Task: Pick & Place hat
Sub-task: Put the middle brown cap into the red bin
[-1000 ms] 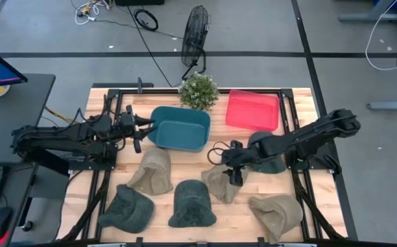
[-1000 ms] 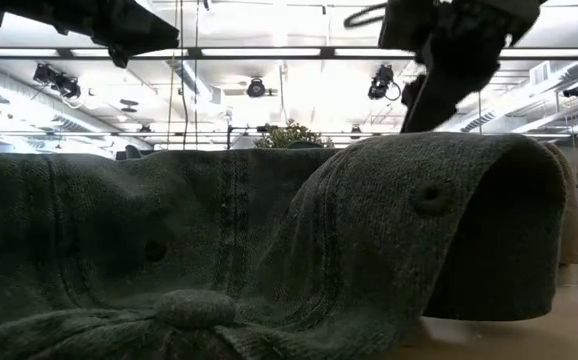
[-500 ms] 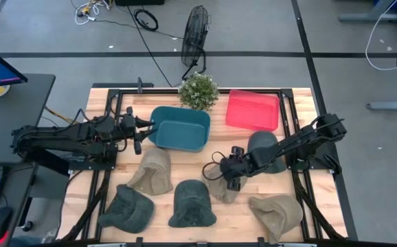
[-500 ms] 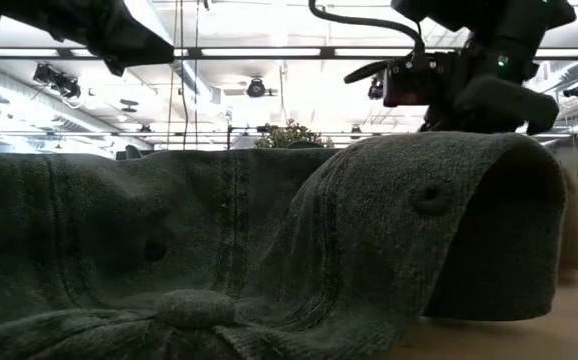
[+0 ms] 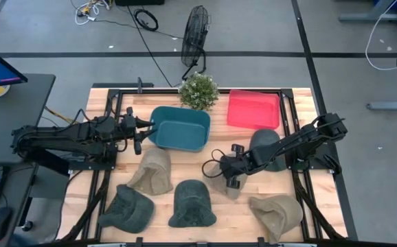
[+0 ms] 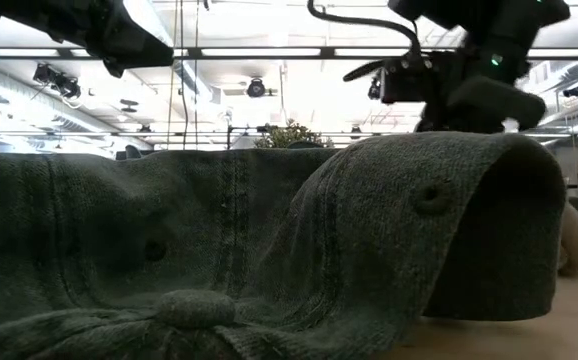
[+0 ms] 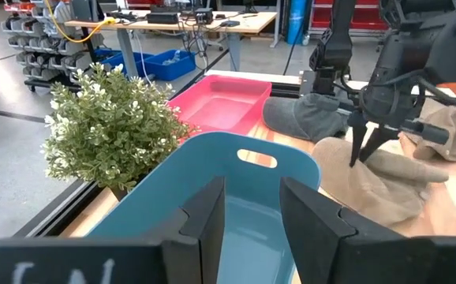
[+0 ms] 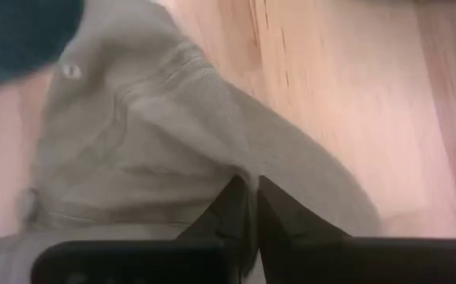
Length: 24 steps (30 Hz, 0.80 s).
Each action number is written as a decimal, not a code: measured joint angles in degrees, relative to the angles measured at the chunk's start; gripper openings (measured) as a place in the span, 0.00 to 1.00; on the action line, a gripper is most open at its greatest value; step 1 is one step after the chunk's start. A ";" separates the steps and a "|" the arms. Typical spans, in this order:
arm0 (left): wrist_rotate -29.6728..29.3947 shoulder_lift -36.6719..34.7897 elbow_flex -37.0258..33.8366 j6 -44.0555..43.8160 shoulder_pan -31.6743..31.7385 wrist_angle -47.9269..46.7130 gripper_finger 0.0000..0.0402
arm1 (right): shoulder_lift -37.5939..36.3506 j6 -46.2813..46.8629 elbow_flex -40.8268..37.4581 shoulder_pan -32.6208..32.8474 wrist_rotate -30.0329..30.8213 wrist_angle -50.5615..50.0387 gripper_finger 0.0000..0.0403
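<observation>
Several hats lie on the wooden table, some tan and some dark green. My right gripper (image 5: 231, 182) stands over the tan hat (image 5: 220, 185) near the table's middle and is shut on its cloth; the left wrist view shows its fingers (image 7: 362, 150) pointing down onto that hat (image 7: 378, 185). My left gripper (image 5: 141, 130) hovers open at the left rim of the teal bin (image 5: 180, 128), with nothing between its fingers (image 7: 212, 217). A dark green hat (image 6: 269, 250) fills the low view. My right gripper pinches a raised fold of the tan hat's cloth (image 8: 240, 167) between its two fingers. The fingers come from above, pointing down. The hat lies on the table, its crown spread out beyond the fingers.
A red tray (image 5: 253, 110) and a potted plant (image 5: 198, 90) stand at the far edge. Other hats lie around: tan (image 5: 150, 171), dark green (image 5: 126, 209), dark green (image 5: 191, 204), tan (image 5: 275, 214), and a grey-green one (image 5: 266, 149) under my right arm.
My right gripper has come down and gone a little toward the table's near-left, onto the tan hat in the middle. The hat has shifted a little.
</observation>
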 joint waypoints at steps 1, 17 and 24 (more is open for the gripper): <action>0.00 0.00 0.00 0.00 0.00 -0.05 0.31 | -0.31 0.08 1.02 0.01 -0.26 -0.15 0.05; 0.00 0.00 0.00 -4.52 0.00 -0.20 0.31 | -6.91 20.47 28.92 -4.20 23.20 -55.56 0.02; 0.01 0.01 0.02 -4.45 0.00 0.19 0.31 | -13.87 23.99 27.42 -16.62 30.23 -55.74 0.02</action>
